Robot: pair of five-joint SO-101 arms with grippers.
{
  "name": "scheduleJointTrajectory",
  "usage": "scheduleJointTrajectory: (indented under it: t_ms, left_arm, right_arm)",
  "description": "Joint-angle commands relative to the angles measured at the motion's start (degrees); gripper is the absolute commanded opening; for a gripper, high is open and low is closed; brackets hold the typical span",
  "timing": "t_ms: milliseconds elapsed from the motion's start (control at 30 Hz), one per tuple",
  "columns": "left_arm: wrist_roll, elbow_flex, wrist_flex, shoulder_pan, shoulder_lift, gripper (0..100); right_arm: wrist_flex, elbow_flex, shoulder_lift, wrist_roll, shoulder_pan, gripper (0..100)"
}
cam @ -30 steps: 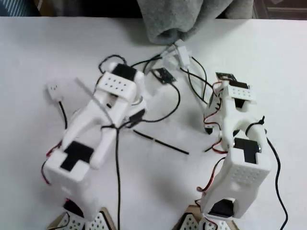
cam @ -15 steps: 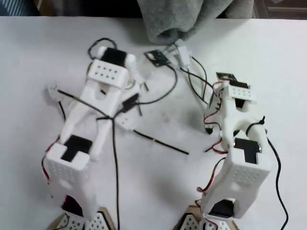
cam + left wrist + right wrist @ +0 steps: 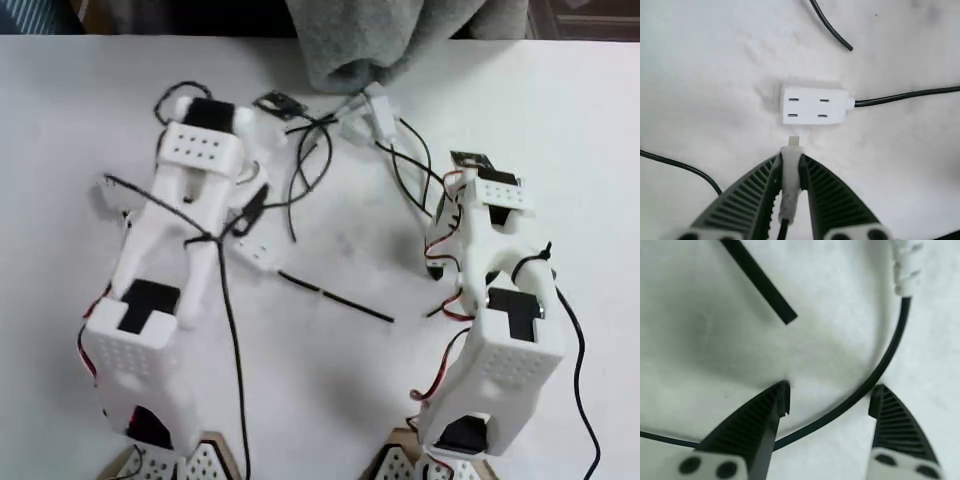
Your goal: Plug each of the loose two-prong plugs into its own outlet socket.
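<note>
My left gripper [image 3: 791,159] is shut on a white two-prong plug [image 3: 790,190], its prong tip pointing at a white outlet block [image 3: 812,105] a short gap away. The block has two pairs of slots and a black cord. From above, the left gripper [image 3: 250,212] hangs just over that outlet block [image 3: 258,252] at the table's middle left. My right gripper [image 3: 831,390] is open low over the table, a black cable [image 3: 890,355] running under the gap between its fingers. A white ribbed plug [image 3: 904,270] sits at that cable's far end. The right gripper [image 3: 436,268] is at the middle right.
A grey cloth [image 3: 370,40] lies at the back centre, with white connectors [image 3: 375,115] and tangled black cords beside it. A small black part [image 3: 280,105] rests at the back near the left arm. A straight black cord [image 3: 340,300] crosses the middle.
The left arm has swung left and back, dragging its cords and the small black part along. The white outlet block now lies uncovered below its gripper. The right arm has kept still.
</note>
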Motion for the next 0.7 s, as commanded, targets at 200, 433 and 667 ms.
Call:
scheduleJointTrajectory:
  t_ms: [200, 433, 667]
  left_arm:
    - [3.52, 3.69, -4.48, 0.66, -0.48, 3]
    - [3.52, 3.78, -5.27, 0.31, -0.40, 3]
    - [-0.26, 3.60, -7.65, 0.92, 2.07, 3]
  right_arm:
    - [-0.40, 0.35, -0.66, -0.44, 0.31, 25.5]
    - [-0.31, 0.44, -0.75, -0.44, 0.31, 25.5]
    - [-0.22, 0.44, -0.75, -0.44, 0.48, 25.5]
